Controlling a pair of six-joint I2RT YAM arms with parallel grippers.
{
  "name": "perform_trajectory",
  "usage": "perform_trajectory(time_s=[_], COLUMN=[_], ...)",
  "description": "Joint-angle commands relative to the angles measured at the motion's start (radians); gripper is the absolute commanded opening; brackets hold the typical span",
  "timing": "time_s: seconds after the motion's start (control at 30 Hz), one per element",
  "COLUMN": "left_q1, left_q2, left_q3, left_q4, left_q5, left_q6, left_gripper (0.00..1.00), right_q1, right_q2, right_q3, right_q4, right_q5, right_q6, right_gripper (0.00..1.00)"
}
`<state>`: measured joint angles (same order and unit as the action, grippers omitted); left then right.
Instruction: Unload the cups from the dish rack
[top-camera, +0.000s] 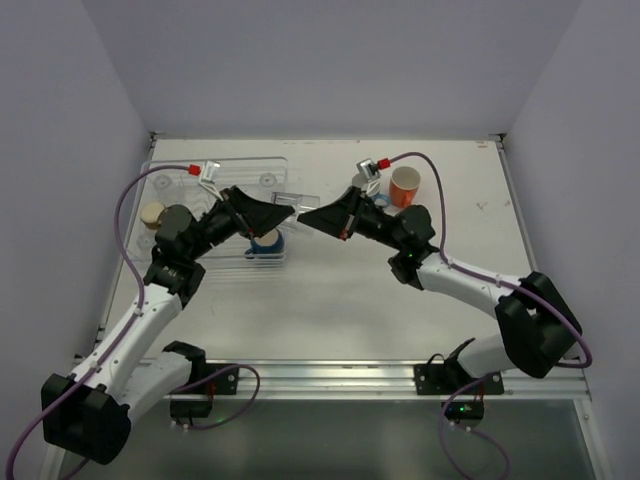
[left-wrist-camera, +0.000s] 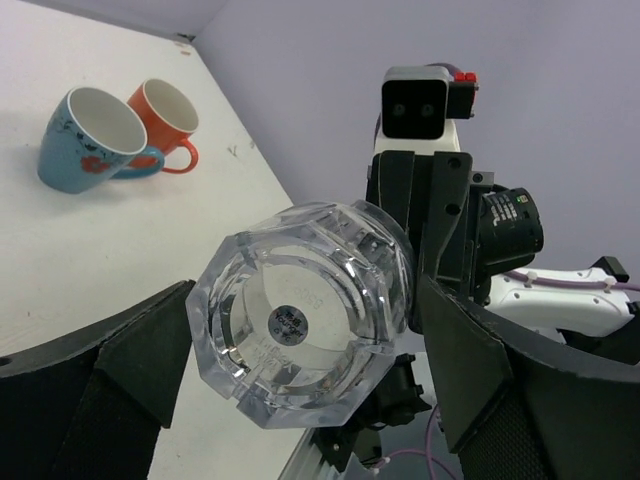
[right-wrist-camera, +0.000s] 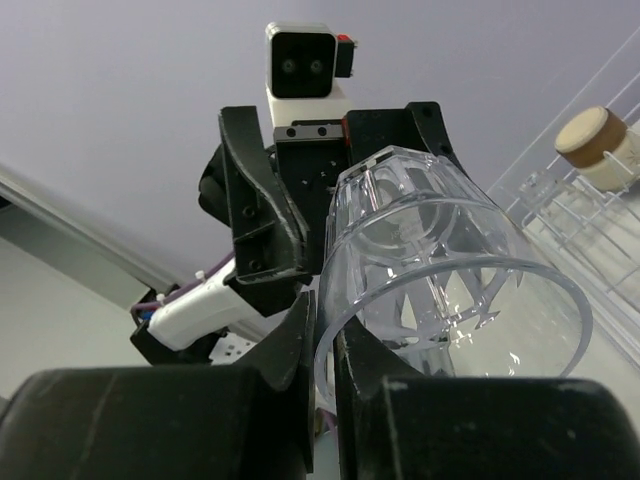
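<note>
A clear plastic cup (top-camera: 292, 203) hangs in the air between both grippers, over the table's middle. My left gripper (top-camera: 283, 207) is open around its sides near the base; the base faces the left wrist view (left-wrist-camera: 300, 310). My right gripper (top-camera: 306, 216) is shut on the cup's rim wall (right-wrist-camera: 440, 260), one finger inside and one outside. The dish rack (top-camera: 250, 165) lies at the back left. A dark-blue cup (top-camera: 266, 243) stands at the rack's near edge and a tan cup (top-camera: 152, 213) at its left end. An orange mug (top-camera: 404, 186) and a light-blue mug (left-wrist-camera: 85, 135) stand on the table at the right.
The right arm's camera block (left-wrist-camera: 425, 105) sits close behind the cup. The rack's ridged wall (right-wrist-camera: 590, 230) and the tan cup (right-wrist-camera: 600, 145) show at the right of the right wrist view. The enclosure's walls surround the table.
</note>
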<state>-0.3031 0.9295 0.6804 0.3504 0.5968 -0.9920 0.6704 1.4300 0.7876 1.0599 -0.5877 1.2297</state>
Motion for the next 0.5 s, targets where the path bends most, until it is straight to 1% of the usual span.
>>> perform_trajectory(time_s=[0.0,0.07,0.1,0.17,0.2,0.27,0.3,0.33,0.37,0.4,0.43,0.47], left_q1=[-0.010,-0.010,-0.010,-0.010,-0.010,-0.010,-0.011,-0.010,-0.010,-0.010,-0.010,-0.010], left_q2=[-0.020,-0.027,-0.031,-0.049,-0.054,-0.078,-0.089,-0.109,-0.119,-0.127,-0.145,-0.153], left_q3=[0.041,0.068,0.077,0.114,0.128,0.154,0.172,0.177,0.183,0.192,0.192,0.194], left_q4=[0.006,-0.053,-0.076,-0.163,-0.235,-0.307,-0.341,-0.416,-0.447,-0.496,-0.520,-0.546], left_q5=[0.002,-0.012,-0.020,-0.047,-0.086,-0.133,-0.182,-0.204,-0.225,-0.254,-0.267,-0.293], left_q6=[0.061,0.102,0.118,0.166,0.223,0.285,0.347,0.374,0.429,0.455,0.482,0.533], left_gripper=[1.00,1.00,1.00,1.00,1.00,1.00,1.00,1.00,1.00,1.00,1.00,1.00], right_q1=[0.000,-0.006,-0.009,-0.017,-0.026,-0.034,-0.048,-0.058,-0.087,-0.104,-0.124,-0.174], right_q2=[-0.054,-0.100,-0.118,-0.155,-0.192,-0.230,-0.250,-0.282,-0.295,-0.307,-0.315,-0.316], right_q3=[-0.021,-0.021,-0.019,-0.005,0.002,0.031,0.045,0.079,0.103,0.131,0.197,0.231], right_q4=[0.022,-0.027,-0.099,-0.190,-0.295,-0.418,-0.551,-0.617,-0.699,-0.862,-0.949,-1.038], right_q5=[0.066,0.087,0.097,0.130,0.143,0.175,0.219,0.238,0.258,0.299,0.322,0.353], right_q6=[-0.028,-0.070,-0.094,-0.143,-0.204,-0.280,-0.358,-0.396,-0.441,-0.532,-0.583,-0.680], right_gripper=[0.00,0.00,0.00,0.00,0.00,0.00,0.00,0.00,0.00,0.00,0.00,0.00])
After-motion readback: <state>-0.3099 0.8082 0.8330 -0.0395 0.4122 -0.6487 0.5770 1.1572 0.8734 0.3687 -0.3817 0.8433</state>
